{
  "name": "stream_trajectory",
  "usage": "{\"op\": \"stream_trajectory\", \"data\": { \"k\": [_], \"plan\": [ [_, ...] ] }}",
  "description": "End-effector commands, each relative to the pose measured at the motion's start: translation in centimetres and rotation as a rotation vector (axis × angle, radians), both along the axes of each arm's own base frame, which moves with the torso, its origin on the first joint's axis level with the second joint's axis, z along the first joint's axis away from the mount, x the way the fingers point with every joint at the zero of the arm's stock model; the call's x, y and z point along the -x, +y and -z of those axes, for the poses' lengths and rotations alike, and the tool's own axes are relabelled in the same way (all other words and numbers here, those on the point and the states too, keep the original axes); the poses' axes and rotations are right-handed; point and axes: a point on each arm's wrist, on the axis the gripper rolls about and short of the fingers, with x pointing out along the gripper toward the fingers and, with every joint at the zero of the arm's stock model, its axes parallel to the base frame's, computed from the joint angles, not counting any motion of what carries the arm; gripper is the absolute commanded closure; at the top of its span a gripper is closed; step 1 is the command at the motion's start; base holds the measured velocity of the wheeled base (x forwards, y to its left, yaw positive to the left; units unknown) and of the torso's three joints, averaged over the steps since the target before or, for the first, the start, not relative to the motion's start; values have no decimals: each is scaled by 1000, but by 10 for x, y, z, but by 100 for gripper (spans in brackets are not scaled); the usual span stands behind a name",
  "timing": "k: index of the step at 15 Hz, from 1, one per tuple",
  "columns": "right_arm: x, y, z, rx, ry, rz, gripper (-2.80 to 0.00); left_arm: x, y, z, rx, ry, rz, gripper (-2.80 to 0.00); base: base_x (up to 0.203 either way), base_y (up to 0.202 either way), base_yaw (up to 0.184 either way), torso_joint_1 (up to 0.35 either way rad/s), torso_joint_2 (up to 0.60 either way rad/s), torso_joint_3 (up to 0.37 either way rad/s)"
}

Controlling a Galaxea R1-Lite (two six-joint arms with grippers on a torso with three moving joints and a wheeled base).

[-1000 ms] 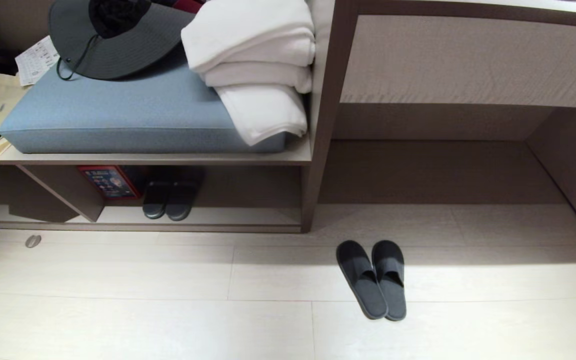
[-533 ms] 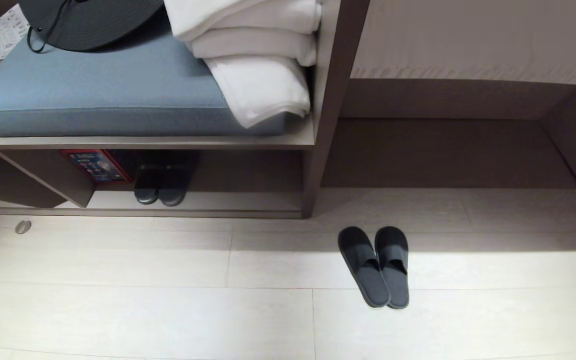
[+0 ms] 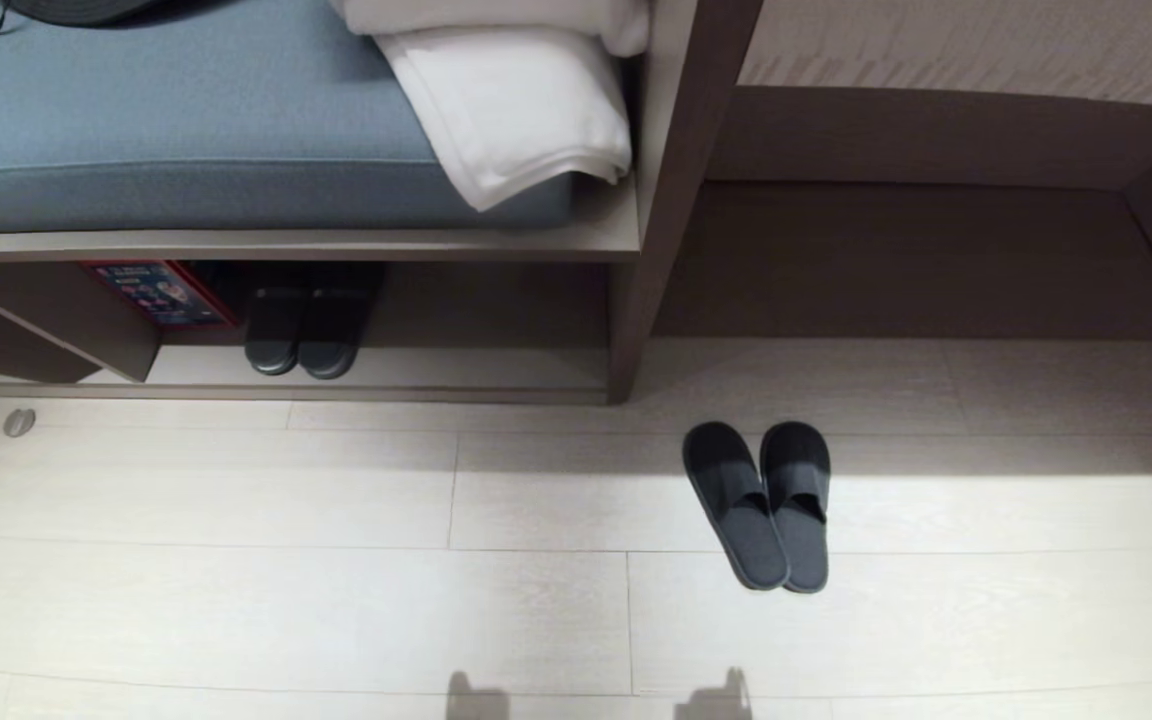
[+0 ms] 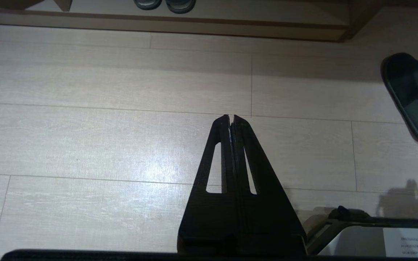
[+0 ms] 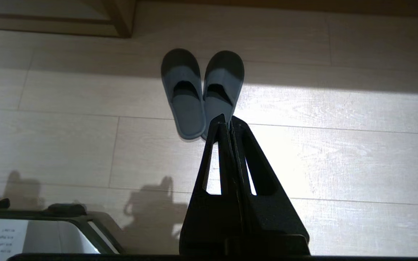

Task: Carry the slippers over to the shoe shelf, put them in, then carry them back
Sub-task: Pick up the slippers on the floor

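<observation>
Print on the red card (image 3: 158, 292) is unreadable.

**Camera arrangement**

From the head we look steeply down at the floor (image 3: 236, 600) and shoe shelf (image 3: 456, 370). Both wrist cameras face down along closed fingers; every view shares the slippers (image 3: 761, 505), (image 4: 414, 98), (image 5: 201, 92).

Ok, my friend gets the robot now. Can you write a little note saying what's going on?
Left gripper: shut, empty, above bare floor.
Right gripper: shut, empty, above the floor just short of the slippers' heels.
Slippers: side by side on the floor, right of the shoe shelf, outside it.
Another dark pair already sits in the shelf.
Done: nothing picked up.
Left: grab the slippers, shelve them, bring them back.
</observation>
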Motion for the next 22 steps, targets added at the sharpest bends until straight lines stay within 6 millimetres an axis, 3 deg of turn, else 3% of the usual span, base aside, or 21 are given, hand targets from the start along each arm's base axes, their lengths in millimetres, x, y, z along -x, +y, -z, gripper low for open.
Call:
{"op": "stream_trajectory", "data": {
  "k": [1, 22],
  "plan": [
    [0, 0, 0, 0, -1, 0, 0, 0, 0, 0, 1, 0, -1, 0, 0, 0, 0, 2, 2, -193],
    [0, 0, 0, 23, 1, -5, 0, 0, 0, 0, 3, 0, -1, 0, 0, 0, 0, 3, 2, -198]
  ]
}}
